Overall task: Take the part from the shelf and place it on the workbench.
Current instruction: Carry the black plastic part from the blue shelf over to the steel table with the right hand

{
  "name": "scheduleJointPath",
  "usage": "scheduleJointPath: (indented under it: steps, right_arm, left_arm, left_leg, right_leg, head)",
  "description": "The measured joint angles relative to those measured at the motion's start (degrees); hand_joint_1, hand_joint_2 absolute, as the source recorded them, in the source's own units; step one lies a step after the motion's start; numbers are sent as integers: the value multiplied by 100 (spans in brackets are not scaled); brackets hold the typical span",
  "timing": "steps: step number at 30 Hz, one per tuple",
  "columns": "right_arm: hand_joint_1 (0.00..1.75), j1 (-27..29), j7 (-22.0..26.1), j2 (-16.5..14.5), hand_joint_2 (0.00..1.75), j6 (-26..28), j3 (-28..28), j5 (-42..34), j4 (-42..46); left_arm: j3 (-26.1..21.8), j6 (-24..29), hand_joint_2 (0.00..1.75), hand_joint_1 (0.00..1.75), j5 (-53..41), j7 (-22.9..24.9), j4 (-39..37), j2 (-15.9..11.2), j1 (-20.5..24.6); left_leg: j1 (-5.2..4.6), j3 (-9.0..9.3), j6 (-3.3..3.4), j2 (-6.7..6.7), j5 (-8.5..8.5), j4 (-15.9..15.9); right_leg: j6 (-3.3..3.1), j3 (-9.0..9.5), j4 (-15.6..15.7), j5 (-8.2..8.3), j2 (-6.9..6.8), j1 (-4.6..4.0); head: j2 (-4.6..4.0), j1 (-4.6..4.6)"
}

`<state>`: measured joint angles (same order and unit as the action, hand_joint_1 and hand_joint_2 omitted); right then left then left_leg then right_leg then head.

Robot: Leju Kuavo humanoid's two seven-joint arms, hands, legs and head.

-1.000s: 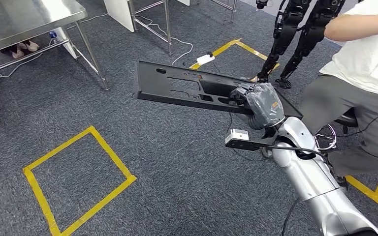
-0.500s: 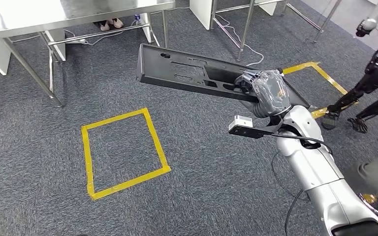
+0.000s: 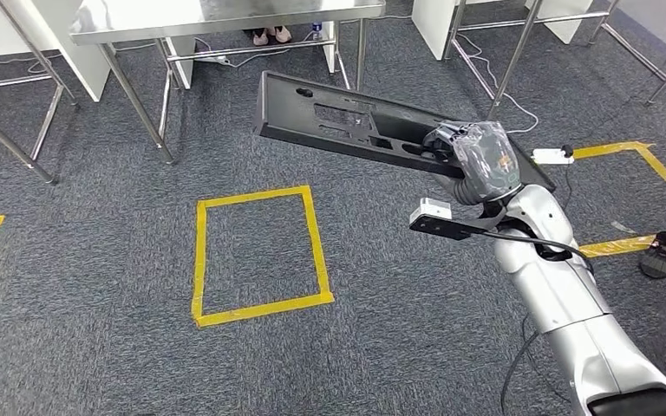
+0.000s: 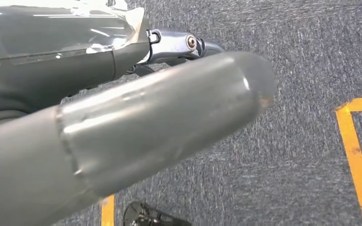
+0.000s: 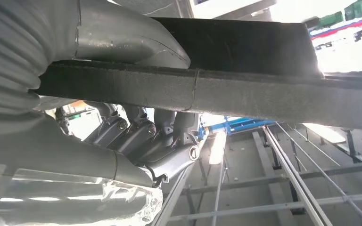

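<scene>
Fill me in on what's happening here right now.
The robot's right hand grips a long black plastic panel by one end and holds it out above the grey carpet, off any surface. Ahead stands a steel workbench, and the panel is not yet on it. A yellow tape square marks the floor below. The left hand hangs over the carpet with nothing seen in it.

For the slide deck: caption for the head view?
Right robot hand carrying the black panel part toward the steel workbench.
</scene>
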<state>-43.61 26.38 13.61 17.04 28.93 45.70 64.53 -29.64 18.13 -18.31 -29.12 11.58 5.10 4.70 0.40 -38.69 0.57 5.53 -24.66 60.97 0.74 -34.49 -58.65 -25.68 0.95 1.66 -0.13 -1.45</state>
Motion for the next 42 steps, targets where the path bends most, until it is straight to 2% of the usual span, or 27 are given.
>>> scheduleJointPath:
  steps: [2, 4, 5, 7, 9, 11, 13, 14, 15, 17, 19, 20, 21, 23, 24, 25, 27, 28, 30, 32, 34, 35, 36, 37, 39, 40, 42]
  right_arm:
    - [166, 8, 0, 3, 175, -7, -36, -7, 4]
    - [166, 26, 1, 13, 175, -26, -52, -9, 3]
    - [166, 35, 3, 13, 175, -36, -54, -9, 2]
    - [166, 39, 23, 3, 175, -50, -54, -9, 1]
    - [166, 15, 48, -9, 175, -55, -58, -9, -4]
    - [166, -34, 61, -26, 175, -67, -60, -10, -25]
    - [166, -87, 74, -69, 175, -81, -56, -9, -55]
    - [166, -109, 83, -93, 175, -87, -54, -8, -69]
    - [166, -127, 96, -110, 175, -92, -54, -8, -81]
    - [166, -146, 125, -111, 175, -103, -52, -7, -119]
    - [166, -135, 138, -98, 175, -116, -50, -4, -176]
    - [166, -127, 137, -95, 175, -122, -49, -3, -205]
    - [166, -124, 137, -93, 175, -126, -49, -3, -230]
    - [166, -137, 137, -92, 175, -125, -50, -4, -260]
    - [166, -146, 134, -91, 175, -119, -51, -9, -268]
    - [166, -151, 129, -90, 175, -113, -53, -14, -274]
    - [166, -148, 110, -98, 175, -104, -54, -27, -280]
    - [166, -146, 102, -109, 175, -102, -54, -30, -280]
    - [166, -150, 94, -127, 175, -99, -55, -36, -280]
    - [166, -153, 93, -133, 175, -90, -60, -41, -282]
    - [166, -139, 88, -134, 175, -77, -62, -42, -286]
    - [166, -125, 79, -134, 175, -69, -62, -33, -289]
    - [166, -109, 69, -134, 175, -59, -62, -19, -290]
    - [166, -97, 57, -133, 175, -48, -62, 3, -290]
    - [166, -88, 36, -132, 175, -20, -63, 45, -288]
    - [166, -88, 21, -128, 175, -5, -65, 57, -287]
    - [166, -78, -12, -115, 175, 14, -78, 65, -285]
  left_arm:
    - [-10, 13, 0, 0, 4, -128, 2, 3, 21]
    - [-33, 28, 0, 0, 24, -239, 3, 7, 33]
    - [-46, 36, 0, 0, 37, -278, 3, 9, 31]
    - [-77, 52, 0, 0, 72, -354, 4, 5, 28]
    - [-115, 76, 0, 0, 103, -463, 7, 3, 32]
    - [-147, 107, 0, 0, 120, -554, 9, 8, 37]
    - [-180, 124, 0, 0, 137, -588, 9, 15, 33]
    - [-197, 122, 0, 0, 142, -591, 8, 25, 28]
    - [-212, 120, 0, 0, 145, -586, 8, 33, 26]
    - [-226, 117, 0, 0, 145, -568, 7, 44, 32]
    - [-231, 116, 0, 0, 142, -535, 7, 45, 37]
    - [-231, 116, 0, 0, 139, -516, 7, 49, 33]
    - [-231, 114, 0, 0, 133, -499, 7, 52, 29]
    - [-231, 100, 0, 0, 110, -473, 7, 58, 26]
    - [-231, 87, 0, 0, 98, -458, 7, 59, 26]
    - [-231, 75, 0, 0, 90, -439, 7, 60, 23]
    - [-231, 59, 0, 0, 84, -406, 7, 58, 3]
    - [-231, 56, 0, 0, 83, -398, 7, 54, -6]
    - [-231, 52, 0, 0, 83, -393, 7, 49, -13]
    - [-230, 49, 0, 0, 82, -393, 7, 50, 0]
    - [-229, 46, 0, 0, 78, -379, 7, 52, 12]
    - [-229, 44, 0, 0, 70, -362, 7, 52, 14]
    - [-229, 42, 0, 0, 58, -337, 7, 50, 14]
    - [-229, 37, 0, 0, 44, -312, 7, 46, 14]
    - [-228, 11, 0, 0, 8, -260, 7, 35, 21]
    - [-228, -19, 0, 0, -7, -231, 7, 31, 26]
    - [-226, -109, 0, 0, -32, -148, 7, 31, 36]
  left_leg:
    - [1, -313, -55, -415, -344, 656]
    - [30, -656, -85, -526, -596, 1331]
    - [38, -713, -93, -539, -586, 1430]
    - [40, -467, -84, -626, -291, 959]
    - [8, -33, -29, -933, -2, 185]
    - [-34, 147, 35, -1074, 63, -156]
    - [-39, 146, 97, -906, 78, -197]
    - [-31, 163, 134, -828, 98, -225]
    - [-17, 181, 175, -750, 122, -253]
    - [2, 201, 231, -589, 146, -281]
    - [8, 200, 248, -398, 146, -279]
    - [8, 201, 247, -297, 145, -276]
    - [10, 203, 245, -199, 145, -273]
    - [17, 207, 229, -36, 139, -263]
    - [10, 203, 209, 34, 132, -247]
    - [2, 194, 184, 85, 126, -237]
    - [-7, 173, 125, 153, 125, -235]
    - [1, 164, 95, 152, 123, -242]
    - [-1, 110, 27, -71, 26, -119]
    - [2, -131, -29, -390, -281, 425]
    - [27, -501, -63, -501, -589, 1174]
    - [38, -610, -73, -514, -618, 1368]
    - [46, -610, -76, -522, -536, 1337]
    - [51, -493, -69, -532, -368, 1082]
    - [43, -84, -32, -579, -22, 288]
    - [33, 71, -11, -593, 68, -7]
    - [12, 175, -10, -600, 92, -212]
  right_leg:
    - [-79, 20, 9, -14, -126, -18]
    - [-114, 34, 9, -34, -269, -39]
    - [-121, 41, 9, -44, -343, -43]
    - [-114, 68, 9, -66, -480, -44]
    - [-73, 110, 4, -107, -604, -82]
    - [-16, 152, 9, -147, -728, -139]
    - [43, 176, 21, -182, -846, -172]
    - [69, 171, -19, -220, -792, -169]
    - [78, 116, -155, -300, -656, -159]
    - [57, -168, -782, -580, -289, -119]
    - [59, -546, -1507, -822, -140, -103]
    - [89, -646, -1651, -828, -122, -99]
    - [136, -633, -1550, -728, -108, -92]
    - [232, -344, -788, -347, -45, -54]
    - [249, -189, -398, -184, -2, -47]
    - [233, -76, -133, -84, 29, -47]
    - [148, -18, -13, -44, 35, -80]
    - [103, -4, -7, -34, 18, -68]
    - [13, 25, 14, -16, -11, -39]
    - [-78, 55, 26, -22, -39, -38]
    - [-120, 69, 25, -36, -71, -54]
    - [-124, 74, 25, -41, -86, -57]
    - [-126, 80, 24, -45, -99, -57]
    - [-123, 89, 24, -51, -109, -58]
    - [-101, 107, 22, -73, -121, -76]
    - [-82, 109, 20, -87, -126, -94]
    - [-73, 103, 6, -112, -133, -161]
  head:
    - [0, -38]
    - [0, -39]
    - [0, -40]
    - [0, -42]
    - [0, -43]
    - [0, -23]
    - [0, -2]
    - [0, 0]
    - [0, 4]
    - [0, 15]
    - [0, 23]
    - [0, 24]
    - [0, 26]
    - [0, 29]
    - [0, 31]
    - [0, 33]
    - [0, 34]
    - [0, 34]
    - [0, 21]
    - [0, -1]
    - [0, -12]
    - [0, -13]
    - [0, -15]
    - [0, -14]
    - [0, -15]
    - [0, -10]
    - [0, -3]
